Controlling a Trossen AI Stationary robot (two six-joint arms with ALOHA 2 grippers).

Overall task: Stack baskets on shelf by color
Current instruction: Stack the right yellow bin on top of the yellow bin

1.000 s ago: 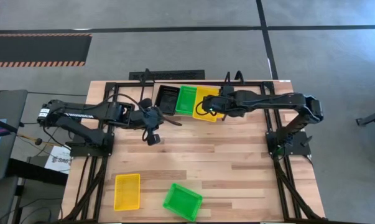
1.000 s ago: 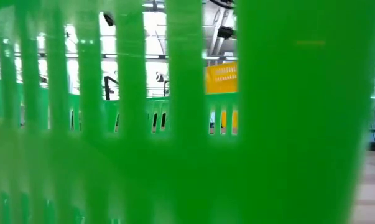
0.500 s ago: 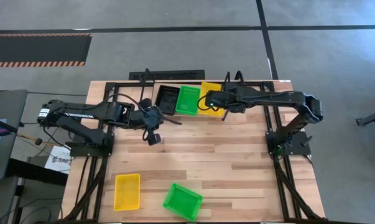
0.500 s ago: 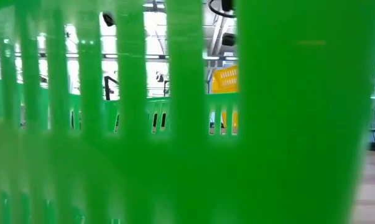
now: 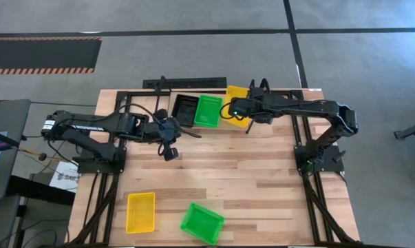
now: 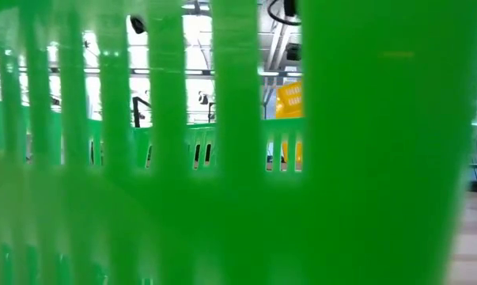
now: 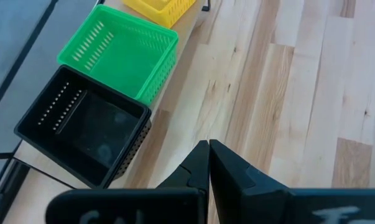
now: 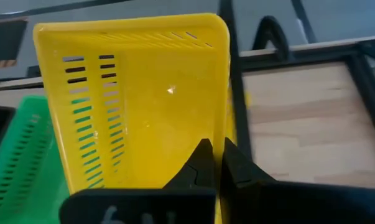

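Right pincer (image 8: pixel 213 149) grips a yellow basket (image 8: pixel 143 93) beside green basket (image 5: pixel 208 110); left pincer (image 7: pixel 209 149) closed, empty.

right gripper (image 5: pixel 232 110): pinched shut on the rim of the yellow basket (image 5: pixel 237 96), and it sits closer to the table's back edge than a second ago

yellow basket: it was already held up next to the green basket (image 5: pixel 208 110) at the back of the table (image 5: pixel 262 186), now it's tipped up and swung toward the back edge, so from above you see less of it

low view: the yellow basket shows narrower and tilted than before
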